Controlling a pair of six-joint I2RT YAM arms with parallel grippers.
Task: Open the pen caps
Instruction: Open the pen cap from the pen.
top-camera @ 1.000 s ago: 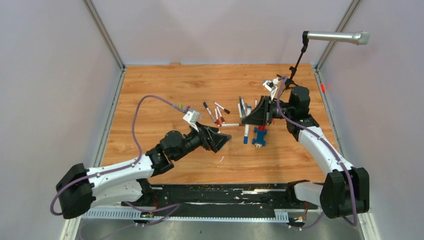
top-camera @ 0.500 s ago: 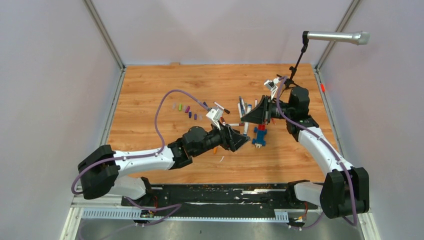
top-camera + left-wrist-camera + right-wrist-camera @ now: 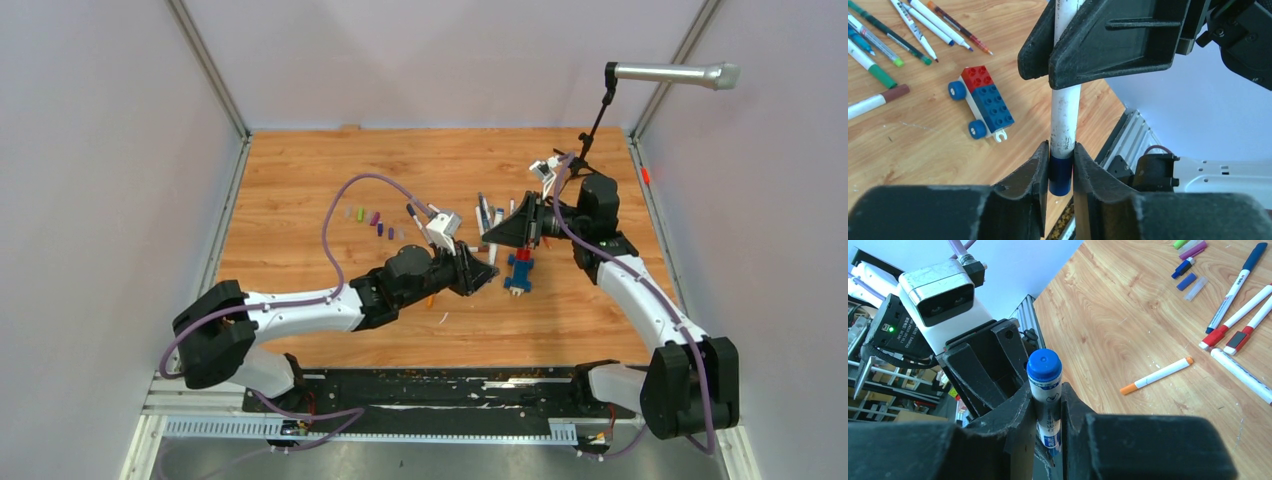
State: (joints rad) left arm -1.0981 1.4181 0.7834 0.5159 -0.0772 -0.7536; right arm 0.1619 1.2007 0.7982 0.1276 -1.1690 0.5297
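Blue pen cap (image 3: 1060, 176) sits clamped within left pincer (image 3: 1061, 156)

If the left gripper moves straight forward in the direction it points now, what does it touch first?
The right gripper, most likely. It grips the white pen barrel directly ahead of the left gripper, which is shut on the blue cap.

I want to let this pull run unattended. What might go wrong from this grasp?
The left pincer pinches right at the seam between the blue cap and the white barrel, so the pull may drag the barrel along too. The right pincer holds only that smooth barrel, which might slide through.
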